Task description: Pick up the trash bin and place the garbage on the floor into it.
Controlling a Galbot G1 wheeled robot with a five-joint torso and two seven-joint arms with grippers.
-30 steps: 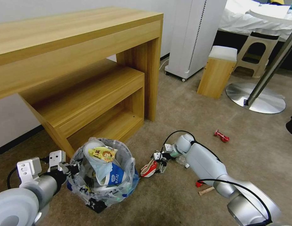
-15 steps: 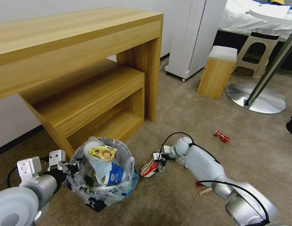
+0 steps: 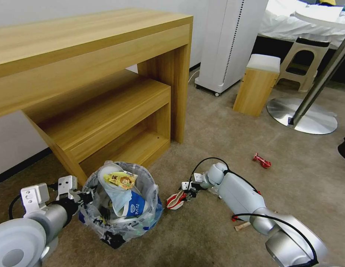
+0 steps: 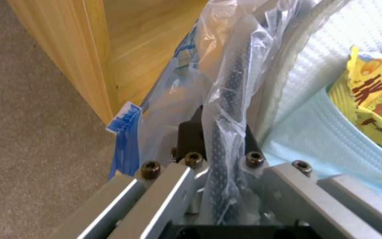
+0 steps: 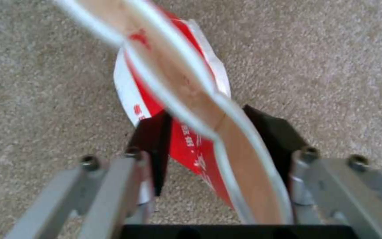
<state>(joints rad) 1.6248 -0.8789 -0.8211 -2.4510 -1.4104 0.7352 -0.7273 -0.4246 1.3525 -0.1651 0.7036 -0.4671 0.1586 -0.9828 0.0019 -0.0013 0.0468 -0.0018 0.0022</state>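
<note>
The trash bin (image 3: 120, 207) stands upright on the carpet beside the wooden desk's lower shelf. It is small, round and black, lined with a crinkly clear plastic bag bearing a blue patch. It is heaped above the rim with a white slipper (image 3: 107, 174), a yellow snack wrapper (image 3: 120, 180), a pale blue mask (image 3: 120, 198) and a blue-white paper cup (image 3: 137, 209). The red-white crushed bowl (image 3: 175, 200) lies just beside the bin. A red wrapper (image 3: 262, 160) and a wooden stick (image 3: 242, 226) lie well apart from it.
</note>
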